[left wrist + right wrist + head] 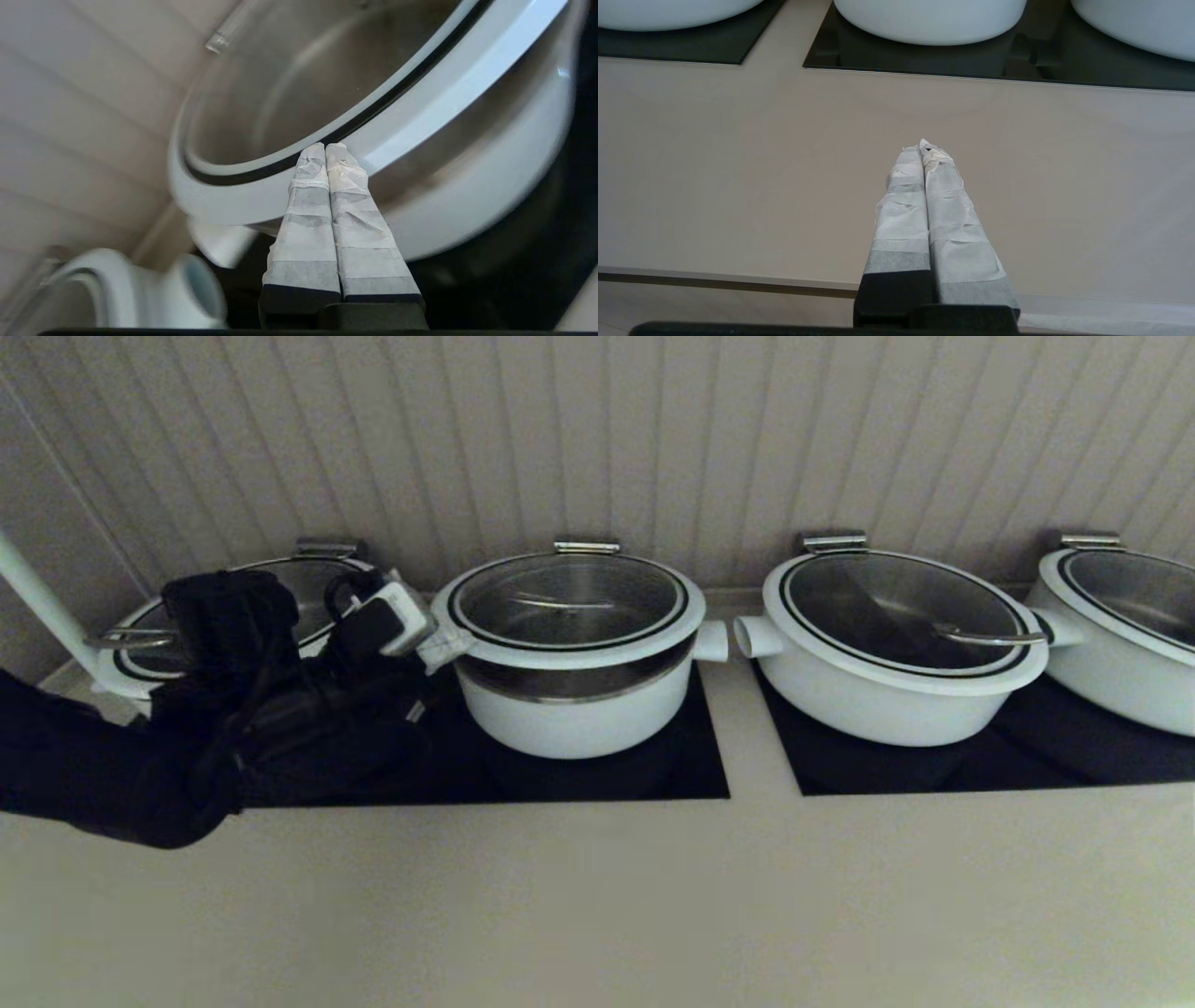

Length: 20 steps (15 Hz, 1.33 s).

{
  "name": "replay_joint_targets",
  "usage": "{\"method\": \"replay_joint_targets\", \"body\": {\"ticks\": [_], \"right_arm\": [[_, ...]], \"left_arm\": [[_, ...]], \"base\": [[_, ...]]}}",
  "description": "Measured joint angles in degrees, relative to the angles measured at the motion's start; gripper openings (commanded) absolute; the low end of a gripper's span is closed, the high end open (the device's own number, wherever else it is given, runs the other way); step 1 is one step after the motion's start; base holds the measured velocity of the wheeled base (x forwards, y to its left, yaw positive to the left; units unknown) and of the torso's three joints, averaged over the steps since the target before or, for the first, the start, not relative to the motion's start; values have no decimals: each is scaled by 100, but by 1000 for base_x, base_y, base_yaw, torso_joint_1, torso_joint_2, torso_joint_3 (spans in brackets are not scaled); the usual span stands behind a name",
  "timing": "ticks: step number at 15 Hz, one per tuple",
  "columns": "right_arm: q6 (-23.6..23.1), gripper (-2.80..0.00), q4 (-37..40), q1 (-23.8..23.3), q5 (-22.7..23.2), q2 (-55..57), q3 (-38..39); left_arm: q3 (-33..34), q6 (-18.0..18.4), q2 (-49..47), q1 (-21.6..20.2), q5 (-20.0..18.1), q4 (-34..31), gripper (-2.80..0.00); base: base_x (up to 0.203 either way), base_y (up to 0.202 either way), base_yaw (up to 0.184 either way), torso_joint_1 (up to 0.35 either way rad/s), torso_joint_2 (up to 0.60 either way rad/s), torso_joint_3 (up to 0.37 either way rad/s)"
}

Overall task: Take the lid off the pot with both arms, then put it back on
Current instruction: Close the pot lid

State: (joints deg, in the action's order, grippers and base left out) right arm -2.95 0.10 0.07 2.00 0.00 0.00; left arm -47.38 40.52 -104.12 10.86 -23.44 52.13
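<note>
With both end effectors pinched shut and empty, I keep the left end effector [325,148] pressing under the lid [569,607] rim and hold the right end effector [924,147] still over the table [738,163].

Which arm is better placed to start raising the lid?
Left. Its pincer, shut, sits at the lid rim on the pot. The right pincer, shut, hangs over bare counter.

The head view is looking forward and down over 4 pots. The left wrist view is facing the pot [467,196] closely, sharing it [579,709]. The right wrist view is facing the counter [738,163].
</note>
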Motion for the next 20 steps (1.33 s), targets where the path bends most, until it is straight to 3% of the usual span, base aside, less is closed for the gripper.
{"method": "replay_joint_targets", "body": {"ticks": [6, 20], "right_arm": [[0, -280, -2, 0, -2, 0, 0], [-2, -280, 0, 0, -1, 0, 0]], "left_arm": [[404, -10, -265, 115, 20, 642, -280], [844, 5, -563, 286, 33, 1082, -280]], "base": [[0, 0, 0, 0, 0, 0], [0, 0, 0, 0, 0, 0]]}}
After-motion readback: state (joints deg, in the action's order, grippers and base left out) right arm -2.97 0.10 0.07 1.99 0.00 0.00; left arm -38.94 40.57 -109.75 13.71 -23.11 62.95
